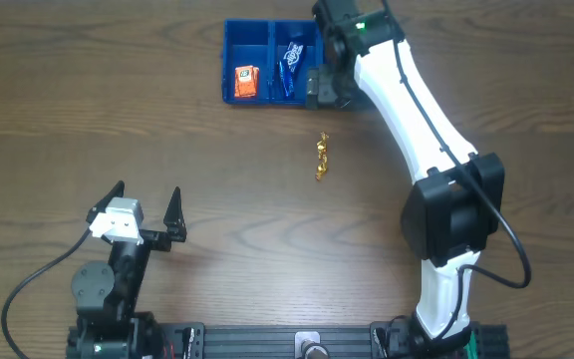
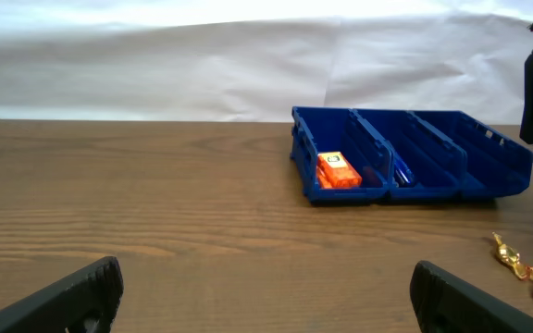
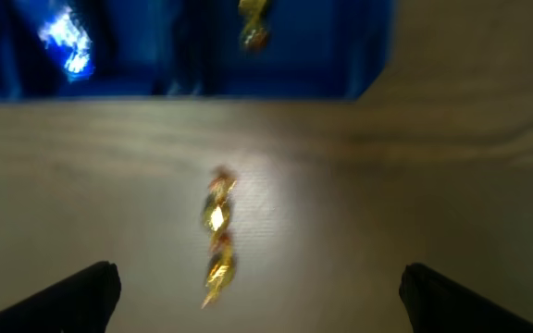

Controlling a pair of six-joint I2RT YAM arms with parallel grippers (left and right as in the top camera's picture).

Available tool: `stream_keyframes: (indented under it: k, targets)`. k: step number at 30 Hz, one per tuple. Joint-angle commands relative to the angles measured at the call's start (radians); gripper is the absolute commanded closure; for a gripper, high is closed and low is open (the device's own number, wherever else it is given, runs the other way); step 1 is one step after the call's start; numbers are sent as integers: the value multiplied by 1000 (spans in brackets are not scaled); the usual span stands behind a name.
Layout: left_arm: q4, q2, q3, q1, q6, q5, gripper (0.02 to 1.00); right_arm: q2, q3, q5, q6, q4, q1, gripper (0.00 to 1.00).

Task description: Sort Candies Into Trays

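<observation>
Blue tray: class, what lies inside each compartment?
Orange candy in one end compartment, blue candy in the middle. The right arm covers the other end from above; its wrist view shows a gold candy.

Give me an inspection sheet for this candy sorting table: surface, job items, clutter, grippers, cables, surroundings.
Surface: brown wood-grain table.
Job's things: blue three-compartment tray holding an orange candy, a blue candy and a gold candy, each in its own compartment; gold candies loose on the table.
Clutter: nothing seen.
Grippers: left gripper open, near its own base; right gripper open, above the loose gold candies beside the tray.
Cables: black cable looping from the left arm; second cable along the right arm.
Surroundings: white sheet behind the table.
</observation>
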Motion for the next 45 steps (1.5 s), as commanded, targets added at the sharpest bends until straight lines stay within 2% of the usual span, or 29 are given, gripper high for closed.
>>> stream_keyframes:
  k: [1,5,10,19,25,37,45]
  targets:
    - [-32,-6,-20,3,15,17,20,-8,-71,-100,60,-41,49,3]
    - [-32,-6,-20,3,14,17,20,-8,-174,-137,70,-34,88,1]
    - [-32,-6,-20,3,15,17,20,-8,-315,-137,135,14,121,3]
    - [-32,-6,-20,3,14,17,20,-8,-475,-158,134,226,121,9]
    - [-32,-6,-20,3,14,17,23,-8,-497,-106,135,318,115,25]
    - [-32,-6,-20,3,15,17,20,-8,-497,-14,135,344,93,38]
    - [-32,-6,-20,3,15,17,20,-7,-514,-13,135,372,93,161]
